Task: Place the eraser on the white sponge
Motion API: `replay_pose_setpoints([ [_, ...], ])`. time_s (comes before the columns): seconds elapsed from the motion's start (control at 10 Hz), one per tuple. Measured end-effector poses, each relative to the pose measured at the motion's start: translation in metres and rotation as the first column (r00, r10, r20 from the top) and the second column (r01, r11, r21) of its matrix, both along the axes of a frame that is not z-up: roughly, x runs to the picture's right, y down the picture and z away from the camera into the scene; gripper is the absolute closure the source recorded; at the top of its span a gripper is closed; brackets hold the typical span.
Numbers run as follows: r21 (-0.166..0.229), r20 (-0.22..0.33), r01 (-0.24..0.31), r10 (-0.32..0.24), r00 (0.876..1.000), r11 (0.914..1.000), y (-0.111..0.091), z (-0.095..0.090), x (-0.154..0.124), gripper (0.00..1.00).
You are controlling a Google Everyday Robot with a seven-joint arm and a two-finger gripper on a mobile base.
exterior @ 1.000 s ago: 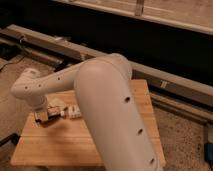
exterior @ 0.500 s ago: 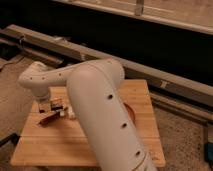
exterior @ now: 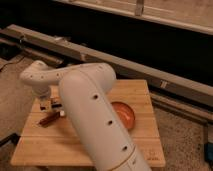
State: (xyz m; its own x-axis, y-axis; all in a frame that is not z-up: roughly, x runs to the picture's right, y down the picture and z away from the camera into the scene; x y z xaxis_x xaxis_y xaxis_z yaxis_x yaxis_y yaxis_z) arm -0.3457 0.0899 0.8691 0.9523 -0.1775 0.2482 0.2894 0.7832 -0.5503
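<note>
My big white arm [exterior: 95, 115] reaches across the wooden table [exterior: 145, 145] to its left part. The gripper [exterior: 48, 104] hangs below the wrist [exterior: 37, 77], low over the tabletop near the left edge. A small dark block right beside it, which I take for the eraser [exterior: 56, 105], is at the gripper's tip; whether it is held I cannot tell. The white sponge does not show; the arm covers much of the table.
A red-handled tool [exterior: 49, 120] lies on the table just in front of the gripper. An orange bowl [exterior: 125, 114] sits right of the arm. A long metal rail [exterior: 150, 67] runs behind the table. Bare floor surrounds it.
The wrist has come down a little and the arm's bulk has shifted slightly left. The red-handled tool now shows in front of the gripper.
</note>
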Motion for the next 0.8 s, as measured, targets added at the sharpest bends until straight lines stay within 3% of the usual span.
replay_pose_setpoints([
  [0.1,-0.001,-0.018,0.003,-0.003,1.0,1.0,0.001,0.01,0.0,0.81],
  [0.5,-0.007,-0.054,-0.012,0.012,0.998,0.9999,-0.005,0.028,0.002,0.41],
  [0.8,-0.002,-0.074,-0.027,0.027,0.997,0.9996,-0.019,0.035,0.012,0.2],
])
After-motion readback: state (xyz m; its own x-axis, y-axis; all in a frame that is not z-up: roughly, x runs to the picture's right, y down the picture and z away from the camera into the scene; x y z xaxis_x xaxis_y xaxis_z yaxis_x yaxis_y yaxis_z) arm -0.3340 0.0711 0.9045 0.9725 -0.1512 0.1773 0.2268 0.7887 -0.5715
